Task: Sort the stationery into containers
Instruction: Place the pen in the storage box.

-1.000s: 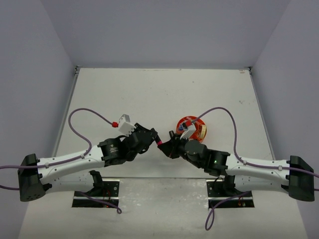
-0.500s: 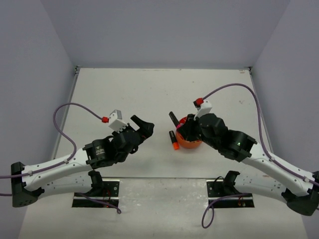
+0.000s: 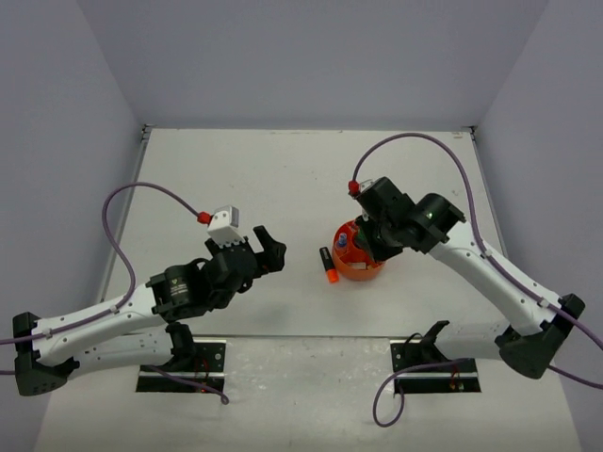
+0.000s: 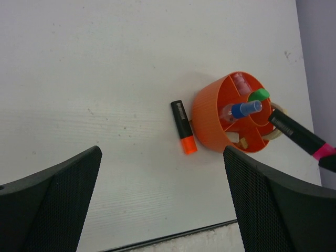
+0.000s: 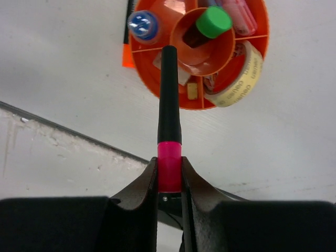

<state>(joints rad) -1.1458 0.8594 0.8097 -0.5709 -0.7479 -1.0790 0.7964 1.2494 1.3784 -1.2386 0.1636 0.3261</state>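
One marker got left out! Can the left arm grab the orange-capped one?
Probably yes: the left gripper is open, and nothing stands between it and the orange-capped marker lying flat beside the organiser.

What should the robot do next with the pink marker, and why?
Probably lower it a little into the organiser, then let go. The right fingers are shut on the pink marker's cap end. Its black tip hangs over the organiser by the middle cup's rim, seemingly not inside yet. That cup already holds a green-capped marker.
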